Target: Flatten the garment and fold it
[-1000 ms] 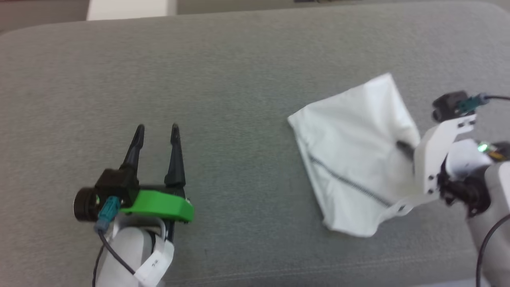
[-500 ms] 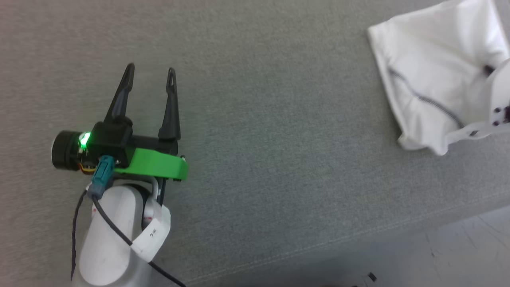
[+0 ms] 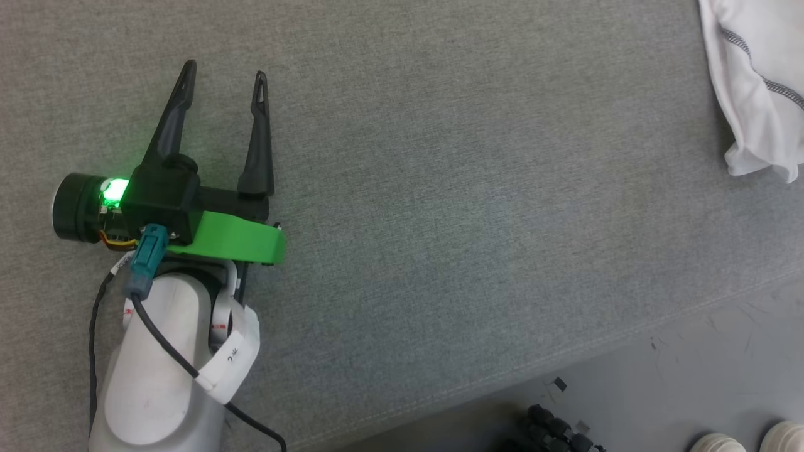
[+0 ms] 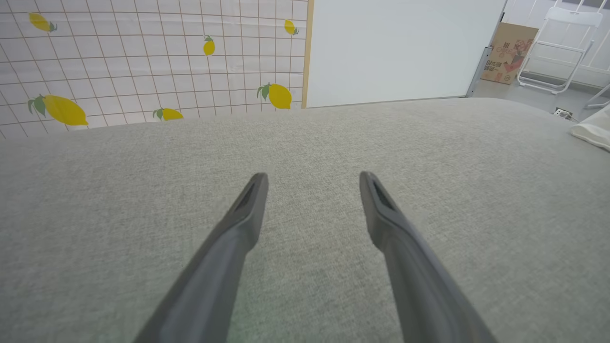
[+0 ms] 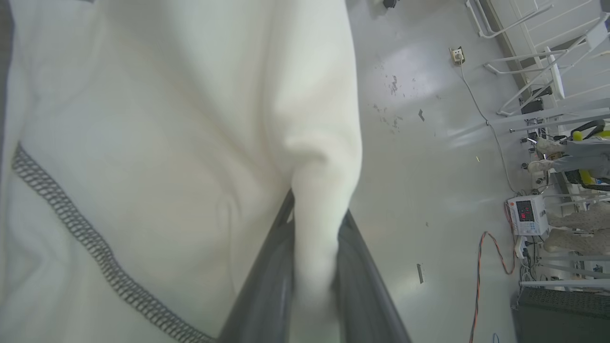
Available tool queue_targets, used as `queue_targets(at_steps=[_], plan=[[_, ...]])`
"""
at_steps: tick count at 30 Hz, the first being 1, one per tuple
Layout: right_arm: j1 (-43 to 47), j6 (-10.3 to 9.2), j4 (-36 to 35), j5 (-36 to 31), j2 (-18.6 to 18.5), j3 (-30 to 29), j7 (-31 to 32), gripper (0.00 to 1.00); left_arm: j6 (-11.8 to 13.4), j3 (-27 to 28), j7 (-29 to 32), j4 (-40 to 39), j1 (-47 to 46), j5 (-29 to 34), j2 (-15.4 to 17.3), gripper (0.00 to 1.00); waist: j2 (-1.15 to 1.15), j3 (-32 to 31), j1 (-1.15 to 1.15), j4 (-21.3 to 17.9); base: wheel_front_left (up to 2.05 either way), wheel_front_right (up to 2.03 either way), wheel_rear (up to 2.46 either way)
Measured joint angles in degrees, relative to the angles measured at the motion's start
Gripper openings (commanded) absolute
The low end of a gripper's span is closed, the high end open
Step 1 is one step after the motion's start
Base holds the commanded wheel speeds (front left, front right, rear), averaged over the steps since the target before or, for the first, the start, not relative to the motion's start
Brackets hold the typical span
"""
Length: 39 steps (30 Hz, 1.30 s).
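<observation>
Fingers spread wide on the left gripper (image 3: 223, 70), nothing between them, over the grey upholstered surface (image 3: 440, 188). Across at the far right, the white garment (image 3: 754, 81) shows crumpled, zigzag seam up, and the right gripper (image 5: 317, 223) pinches a fold of it tight.
</observation>
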Motion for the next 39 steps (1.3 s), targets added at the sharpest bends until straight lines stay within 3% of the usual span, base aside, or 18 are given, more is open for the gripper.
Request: queue_targets(at_steps=[3,4,5,6,14,22,31,39], plan=[[-0.27,0.00,1.60,-2.32,0.47,-2.54,-1.16,0.00,0.09,-0.09,-0.02,-0.18,0.03,-0.02,0.01,1.00,0.00,0.14,0.00,0.61,0.00,0.00,0.00],[-0.34,0.00,1.99,-3.31,0.59,-3.30,-1.51,0.32,0.10,-0.14,-0.13,-0.10,0.06,-0.15,-0.04,1.00,0.00,-0.06,0.00,0.81,0.00,0.00,0.00],[-0.36,0.00,2.27,-4.07,0.66,-3.76,-1.89,0.81,0.21,-0.14,-0.29,0.03,0.08,-0.25,-0.05,1.00,0.00,-0.29,0.00,0.96,0.00,0.00,0.00],[-0.43,0.00,2.55,-4.89,0.68,-4.43,-2.37,1.00,0.53,-0.16,-0.59,0.25,0.14,-0.27,-0.08,1.00,0.00,-0.70,0.00,1.15,0.00,0.00,0.00],[0.64,0.00,2.57,-7.13,0.53,-7.00,-8.68,1.00,1.08,0.64,-4.13,5.14,2.80,-3.89,-1.74,1.00,0.00,-6.15,-0.01,2.75,0.00,0.00,0.00],[6.54,0.00,-0.04,2.04,2.91,-0.33,-20.20,1.00,0.74,0.76,-5.90,9.98,8.03,-8.17,-3.57,1.00,0.00,-14.42,-0.01,4.96,0.00,0.00,0.00],[20.40,0.00,-16.24,16.67,5.41,9.60,-27.31,1.00,-0.11,0.24,-6.34,12.34,10.36,-11.66,-4.89,1.00,0.00,-23.02,-0.02,9.06,0.00,0.00,0.00],[35.34,0.00,-33.46,21.27,8.33,9.18,-28.36,1.00,-0.19,-0.25,-6.34,12.67,12.62,-11.91,-5.32,1.00,0.00,-27.36,-0.01,13.80,0.00,0.00,0.00]])
